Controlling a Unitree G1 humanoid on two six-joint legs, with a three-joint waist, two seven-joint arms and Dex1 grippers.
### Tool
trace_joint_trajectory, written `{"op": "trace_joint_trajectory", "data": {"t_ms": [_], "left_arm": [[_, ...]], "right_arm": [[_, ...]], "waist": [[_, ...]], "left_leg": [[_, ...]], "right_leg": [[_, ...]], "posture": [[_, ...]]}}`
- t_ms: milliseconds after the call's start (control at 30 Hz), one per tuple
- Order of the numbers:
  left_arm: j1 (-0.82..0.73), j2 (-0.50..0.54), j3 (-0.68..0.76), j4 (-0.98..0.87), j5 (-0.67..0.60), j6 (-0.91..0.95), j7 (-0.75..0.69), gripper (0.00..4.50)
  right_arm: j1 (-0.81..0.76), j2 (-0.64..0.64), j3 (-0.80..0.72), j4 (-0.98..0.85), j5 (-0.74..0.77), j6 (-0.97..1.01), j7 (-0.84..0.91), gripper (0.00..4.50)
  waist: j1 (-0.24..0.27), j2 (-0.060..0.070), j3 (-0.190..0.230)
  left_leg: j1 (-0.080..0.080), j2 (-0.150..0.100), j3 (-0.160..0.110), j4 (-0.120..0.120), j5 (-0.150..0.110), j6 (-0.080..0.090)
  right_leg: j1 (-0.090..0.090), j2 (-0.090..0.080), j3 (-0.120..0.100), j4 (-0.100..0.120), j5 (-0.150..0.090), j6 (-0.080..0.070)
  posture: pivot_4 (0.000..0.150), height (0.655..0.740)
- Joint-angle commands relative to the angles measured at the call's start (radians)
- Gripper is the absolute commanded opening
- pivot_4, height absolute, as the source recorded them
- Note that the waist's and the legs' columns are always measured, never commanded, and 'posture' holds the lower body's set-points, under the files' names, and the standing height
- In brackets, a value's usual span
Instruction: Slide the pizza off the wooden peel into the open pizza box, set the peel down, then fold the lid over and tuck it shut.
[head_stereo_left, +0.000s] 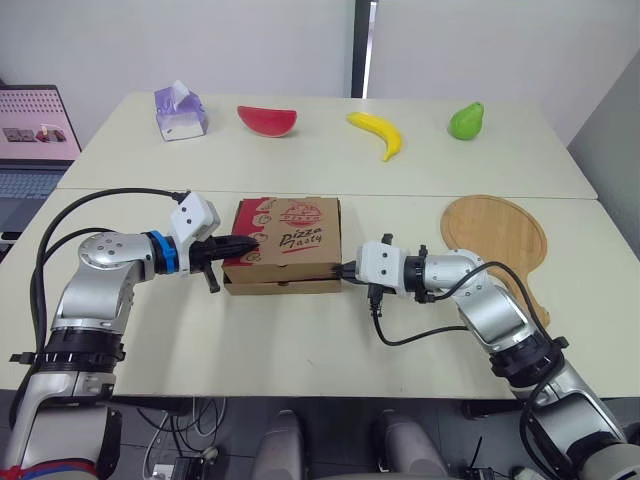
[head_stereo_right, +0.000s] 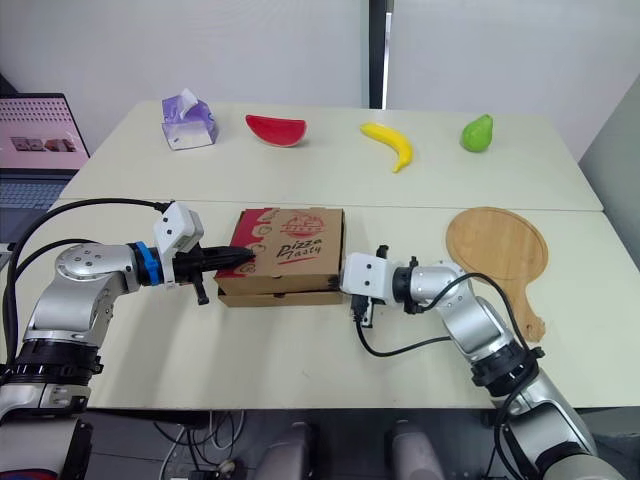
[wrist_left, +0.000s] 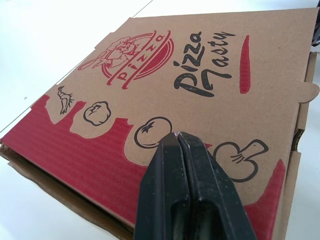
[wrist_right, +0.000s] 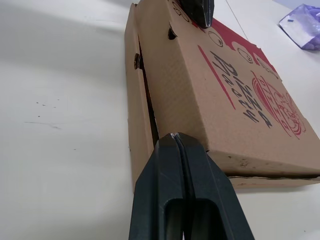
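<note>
Pizza box lid (wrist_right: 225, 85) gapes sideways in right wrist view.

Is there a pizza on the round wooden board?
No, the wooden peel lies bare, with nothing on its surface, to the right of the pizza box.

The silver left arm (head_stereo_left: 98, 268) bends at the elbow, its forearm reaching across toward the robot's right. A blue wrist ring (head_stereo_left: 163, 253) sits behind a white wrist block (head_stereo_left: 195, 218). The left gripper of two black fingers (wrist_left: 178, 135) points level, its fingers pressed together with no gap. The silver right arm (head_stereo_left: 487, 308) angles in from the other side and ends in a white wrist housing (head_stereo_left: 378, 263). The right gripper of two black fingers (wrist_right: 175, 136) is likewise closed tight. The two grippers point at each other, apart. A black cable (head_stereo_left: 400, 338) loops under the right wrist.
</note>
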Motion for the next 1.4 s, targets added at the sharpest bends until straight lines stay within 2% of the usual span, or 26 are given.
{"op": "trace_joint_trajectory", "data": {"t_ms": [33,267,333,533,667,933,1067,1400], "left_arm": [[0.01,0.006,-0.03,0.02,0.036,-0.011,-0.013,0.0],[0.003,0.01,-0.023,0.019,0.027,-0.01,-0.021,0.0],[-0.002,0.023,0.004,-0.003,-0.014,0.004,-0.054,0.0],[0.019,0.098,0.069,-0.123,-0.108,0.086,-0.134,0.0],[0.095,0.157,0.093,-0.269,-0.168,0.177,-0.164,0.0],[0.176,0.154,0.093,-0.336,-0.177,0.193,-0.119,0.0],[0.226,0.159,0.067,-0.328,-0.111,0.14,-0.094,0.0],[0.177,0.097,0.033,-0.215,-0.037,0.056,-0.037,0.0]], "right_arm": [[-0.002,-0.019,-0.045,-0.034,0.029,-0.006,0.011,0.05],[-0.004,-0.005,-0.029,-0.043,0.033,0.009,0.009,0.05],[0.0,0.007,-0.018,-0.049,0.027,0.014,0.006,0.05],[-0.007,0.031,-0.01,-0.029,0.008,0.011,-0.011,0.05],[-0.009,0.031,-0.012,-0.022,0.006,0.007,-0.02,0.05],[-0.007,0.039,-0.009,-0.013,0.002,0.001,-0.03,0.05],[-0.009,0.039,-0.009,-0.009,0.003,-0.003,-0.031,0.05],[-0.008,0.032,-0.02,-0.027,0.043,0.003,0.004,0.05]], "waist": [[0.0,0.0,0.0],[0.0,0.0,0.0],[0.0,0.0,0.0],[0.0,0.0,0.0],[-0.001,0.0,0.0],[0.001,0.0,0.0],[0.0,0.0,0.0],[0.001,0.0,0.001]], "left_leg": [[0.0,0.0,0.0,0.0,0.0,0.0],[0.0,0.0,0.0,0.0,0.0,0.0],[0.0,0.0,0.0,0.0,0.0,0.0],[-0.001,0.0,0.0,0.0,0.0,0.0],[-0.001,0.001,0.0,-0.001,0.0,0.0],[-0.001,0.0,0.0,-0.001,0.0,0.0],[-0.001,0.001,0.0,-0.001,0.0,0.0],[-0.001,0.0,0.0,-0.001,0.0,0.0]], "right_leg": [[0.0,0.0,0.0,0.0,0.0,0.0],[0.0,0.0,0.0,0.0,0.0,0.0],[0.0,0.0,0.0,0.0,0.0,0.0],[-0.001,0.0,0.0,0.0,0.0,0.0],[-0.001,0.0,0.0,0.0,0.0,0.0],[-0.001,0.0,0.0,0.0,0.0,0.0],[-0.001,0.0,0.0,0.0,0.0,0.0],[-0.001,0.0,0.0,0.0,0.0,0.0]], "posture": [[0.15,0.74],[0.15,0.74],[0.15,0.74],[0.15,0.74],[0.15,0.74],[0.15,0.74],[0.15,0.74],[0.15,0.74]]}}
